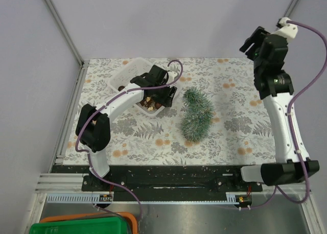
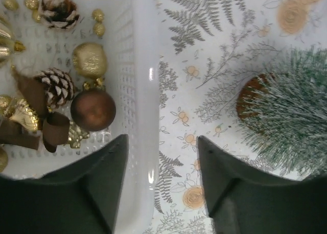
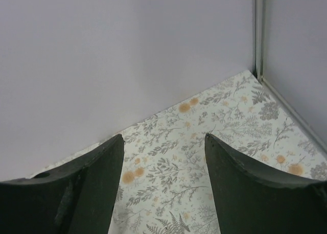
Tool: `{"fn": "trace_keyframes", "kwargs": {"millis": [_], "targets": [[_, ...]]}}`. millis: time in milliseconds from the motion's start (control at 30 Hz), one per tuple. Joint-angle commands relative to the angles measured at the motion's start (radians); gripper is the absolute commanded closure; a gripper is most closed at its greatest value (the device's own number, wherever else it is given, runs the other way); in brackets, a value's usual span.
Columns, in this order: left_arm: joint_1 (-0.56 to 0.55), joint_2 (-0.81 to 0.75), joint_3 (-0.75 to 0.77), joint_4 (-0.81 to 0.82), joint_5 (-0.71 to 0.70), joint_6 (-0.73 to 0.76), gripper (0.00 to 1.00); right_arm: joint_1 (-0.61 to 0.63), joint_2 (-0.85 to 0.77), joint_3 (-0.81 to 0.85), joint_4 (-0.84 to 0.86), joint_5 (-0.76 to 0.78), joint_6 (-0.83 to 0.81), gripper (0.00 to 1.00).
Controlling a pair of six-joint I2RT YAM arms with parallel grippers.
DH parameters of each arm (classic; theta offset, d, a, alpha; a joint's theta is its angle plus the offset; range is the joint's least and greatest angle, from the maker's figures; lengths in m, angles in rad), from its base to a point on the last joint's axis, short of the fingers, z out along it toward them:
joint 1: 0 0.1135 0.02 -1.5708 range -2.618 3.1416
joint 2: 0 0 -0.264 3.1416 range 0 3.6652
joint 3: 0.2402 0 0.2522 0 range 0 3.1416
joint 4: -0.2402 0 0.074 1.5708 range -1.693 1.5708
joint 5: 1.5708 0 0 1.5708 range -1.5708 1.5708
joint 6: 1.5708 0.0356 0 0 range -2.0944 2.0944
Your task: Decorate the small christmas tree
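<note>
The small christmas tree (image 1: 196,114) lies on its side on the leaf-print cloth in mid table. In the left wrist view it (image 2: 288,124) shows at the right, with its wooden base (image 2: 249,97) turned toward the basket. The white basket (image 1: 126,73) holds a brown ball (image 2: 93,109), a gold ball (image 2: 89,60), pine cones (image 2: 56,87) and a brown bow (image 2: 38,116). My left gripper (image 1: 167,97) is open and empty (image 2: 162,147). It hovers astride the basket's right wall (image 2: 143,65). My right gripper (image 1: 250,42) is open and empty (image 3: 163,142), raised high at the back right.
Grey walls close the table at the back and sides, with a metal corner post (image 3: 259,32) in the right wrist view. A green and orange bin (image 1: 84,225) stands below the table's near edge. The leaf-print cloth (image 1: 240,116) lies bare between the tree and the right arm.
</note>
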Motion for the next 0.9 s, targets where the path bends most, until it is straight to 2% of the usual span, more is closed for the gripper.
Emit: {"fn": "trace_keyframes", "kwargs": {"millis": [0, 67, 133, 333, 400, 600, 767, 867], "targets": [[-0.004, -0.006, 0.109, -0.023, 0.143, -0.072, 0.29, -0.227, 0.146, 0.067, -0.046, -0.488, 0.234, 0.28], [0.005, -0.023, 0.139, -0.051, 0.139, -0.068, 0.19, -0.233, 0.216, 0.072, -0.048, -0.513, 0.233, 0.27], [0.026, -0.054, 0.147, -0.054, 0.146, -0.072, 0.02, -0.233, 0.270, 0.060, -0.033, -0.570, 0.237, 0.24], [0.112, -0.138, 0.230, -0.160, 0.151, -0.053, 0.01, -0.209, 0.396, -0.037, 0.061, -0.731, 0.268, 0.21], [0.143, -0.172, 0.235, -0.178, 0.105, -0.027, 0.01, -0.160, 0.437, -0.032, 0.061, -0.725, 0.250, 0.20], [0.189, -0.240, 0.158, -0.175, -0.154, 0.082, 0.01, -0.060, 0.545, 0.023, 0.062, -0.731, 0.233, 0.21], [0.230, -0.171, 0.141, -0.165, -0.232, 0.116, 0.01, -0.017, 0.606, 0.029, 0.075, -0.769, 0.237, 0.24], [0.261, -0.109, 0.147, -0.148, -0.220, 0.134, 0.02, 0.009, 0.612, -0.004, 0.099, -0.783, 0.240, 0.25]]}}
